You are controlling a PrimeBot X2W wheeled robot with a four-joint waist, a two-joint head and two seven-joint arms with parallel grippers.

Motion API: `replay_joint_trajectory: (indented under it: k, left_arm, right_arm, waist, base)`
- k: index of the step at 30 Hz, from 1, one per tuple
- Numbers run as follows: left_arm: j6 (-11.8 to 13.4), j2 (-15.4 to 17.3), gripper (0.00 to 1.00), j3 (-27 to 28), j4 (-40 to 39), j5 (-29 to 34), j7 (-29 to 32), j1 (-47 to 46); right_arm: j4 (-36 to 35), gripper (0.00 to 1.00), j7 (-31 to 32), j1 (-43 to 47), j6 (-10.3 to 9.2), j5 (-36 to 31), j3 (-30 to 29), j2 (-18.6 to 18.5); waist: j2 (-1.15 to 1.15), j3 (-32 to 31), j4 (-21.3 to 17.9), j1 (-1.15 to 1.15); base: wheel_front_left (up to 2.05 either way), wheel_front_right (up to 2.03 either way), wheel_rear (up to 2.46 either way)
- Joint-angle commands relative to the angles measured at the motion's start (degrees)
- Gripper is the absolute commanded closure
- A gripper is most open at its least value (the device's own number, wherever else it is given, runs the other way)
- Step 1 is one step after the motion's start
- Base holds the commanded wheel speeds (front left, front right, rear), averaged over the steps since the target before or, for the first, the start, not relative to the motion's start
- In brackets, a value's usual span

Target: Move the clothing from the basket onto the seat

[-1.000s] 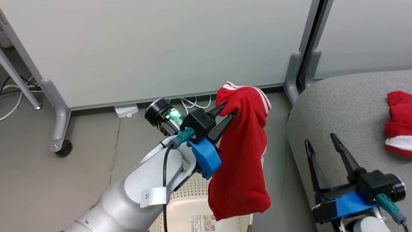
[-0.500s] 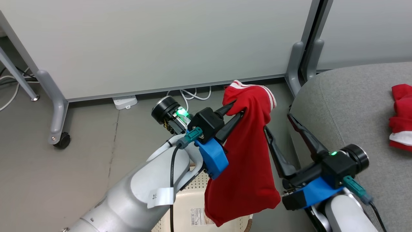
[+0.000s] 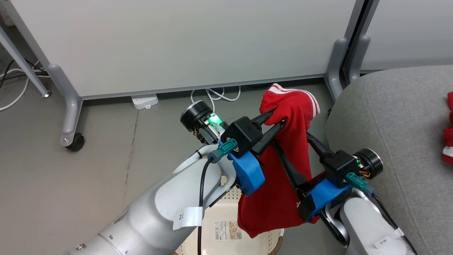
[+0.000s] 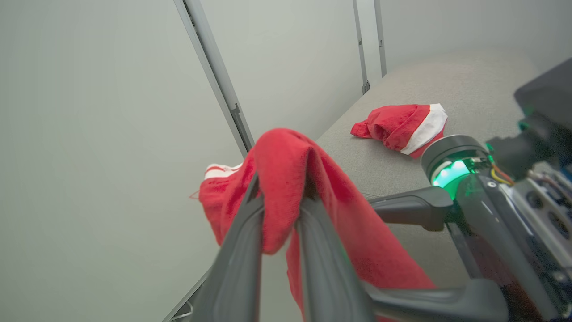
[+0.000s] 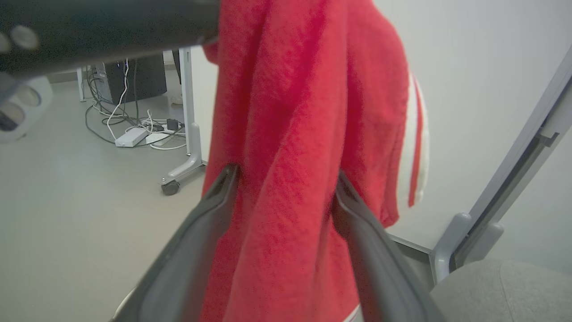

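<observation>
Clothing (image 3: 272, 209) of bright red, with thin white stripes near its top edge, hangs in the air from the left end effector (image 3: 277, 118). Its two dark fingers are nearly closed and pinch a fold of the cloth between them. The cloth drapes over the fingertips and falls in a long limp length. Its lower end is above the basket (image 3: 226, 198), a cream perforated one on the floor (image 3: 106, 148) under the left arm, with a printed label (image 3: 228, 230) inside.

The right end effector (image 3: 291, 138) reaches in from the seat side with its fingers spread wide, one on each side of the hanging clothing. In the right wrist view the fabric fills the gap and brushes both fingers (image 5: 196, 241), but it is not squeezed.

Just to the right is the seat (image 3: 389, 124), grey and rounded at its edge. Farther along it lies a second red piece (image 4: 402, 127) with a broad white band, crumpled. Behind everything stands a pale partition panel (image 3: 177, 46) on castor feet, with a white power strip (image 3: 144, 101) and cables (image 3: 216, 95) below it.
</observation>
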Motion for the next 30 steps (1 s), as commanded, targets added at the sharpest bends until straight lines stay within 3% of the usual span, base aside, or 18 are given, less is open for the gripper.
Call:
replay_joint_trajectory:
  k: [1,4,5,28,29,30]
  left_arm:
    - [-0.13,-0.09,1.00,0.09,-0.24,-0.19,-0.43,-1.16]
    - [-0.19,-0.29,1.00,-0.04,-0.32,-0.19,-0.44,-1.27]
    - [-0.20,-0.32,1.00,-0.07,-0.30,-0.19,-0.43,-1.29]
    - [-0.36,-0.22,1.00,-0.20,1.01,-0.44,-0.71,-0.04]
    - [-0.26,-0.23,0.24,-0.09,1.08,-0.49,-0.72,-0.01]
    - [-0.23,-0.24,0.00,-0.07,1.14,-0.52,-0.72,-0.02]
  right_arm:
    - [1.03,0.00,-0.04,-1.19,0.01,-0.01,0.39,-0.18]
    - [4.11,0.04,-0.03,-2.11,0.01,0.63,0.77,0.39]
    - [4.95,0.98,-0.04,-2.37,0.01,1.00,1.00,0.62]
    - [5.51,1.00,-0.04,-2.96,0.01,2.87,2.41,0.61]
    - [5.43,1.00,-0.04,-2.99,0.01,2.94,2.32,0.60]
    - [5.35,1.00,-0.04,-3.03,0.01,3.00,2.24,0.61]
  waist:
    - [0.00,0.25,0.29,0.00]
    - [0.00,0.54,0.58,0.00]
    - [0.00,0.57,0.64,0.00]
    - [0.00,0.11,0.35,0.00]
    - [0.00,0.12,0.35,0.00]
    - [0.00,0.13,0.35,0.00]
  base:
    - [0.00,0.00,0.00]
    - [0.00,0.00,0.00]
    - [0.00,0.00,0.00]
    - [0.00,0.00,0.00]
    - [0.00,0.00,0.00]
    - [0.00,0.00,0.00]
